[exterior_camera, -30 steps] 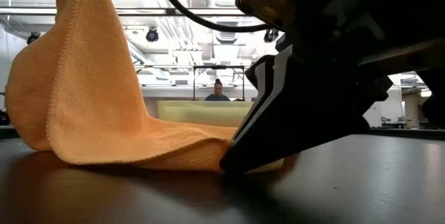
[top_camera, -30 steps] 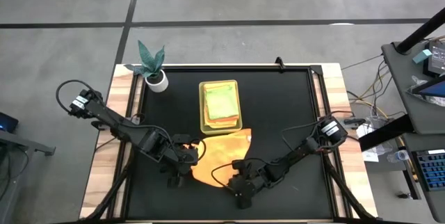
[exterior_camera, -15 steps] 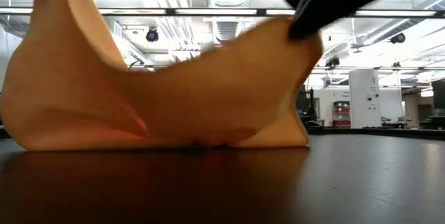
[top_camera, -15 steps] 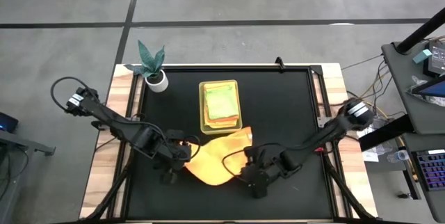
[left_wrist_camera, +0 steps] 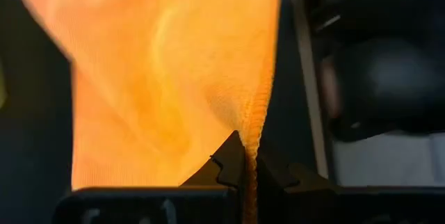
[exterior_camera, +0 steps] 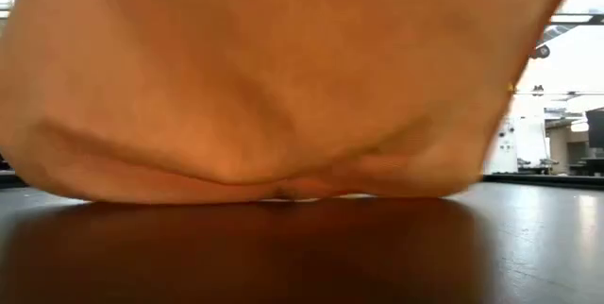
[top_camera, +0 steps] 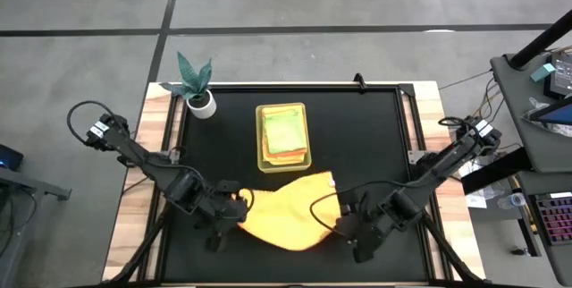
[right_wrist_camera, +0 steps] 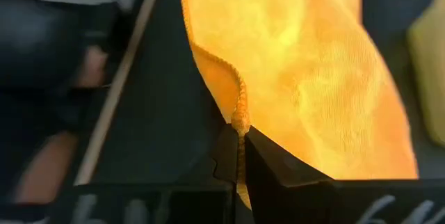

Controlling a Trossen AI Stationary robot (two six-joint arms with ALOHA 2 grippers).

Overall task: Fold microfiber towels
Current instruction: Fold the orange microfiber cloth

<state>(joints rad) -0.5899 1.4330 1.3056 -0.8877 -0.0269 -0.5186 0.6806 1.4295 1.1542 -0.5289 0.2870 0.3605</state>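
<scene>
Orange towel (top_camera: 288,212) lifted at near table edge | left gripper (left_wrist_camera: 245,163) clenched on its hem | right gripper (right_wrist_camera: 238,156) likewise | low view blocked by cloth

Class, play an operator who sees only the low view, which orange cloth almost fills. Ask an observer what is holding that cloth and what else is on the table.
Operator: What holds the cloth?
Observer: Both grippers. The left gripper is shut on the hemmed edge of the orange towel.
Operator: And the right?
Observer: The right gripper is shut on another stretch of the hem, on the towel's right side.
Operator: Anything behind it?
Observer: A yellow-green tray holding stacked towels, green on top.
</scene>
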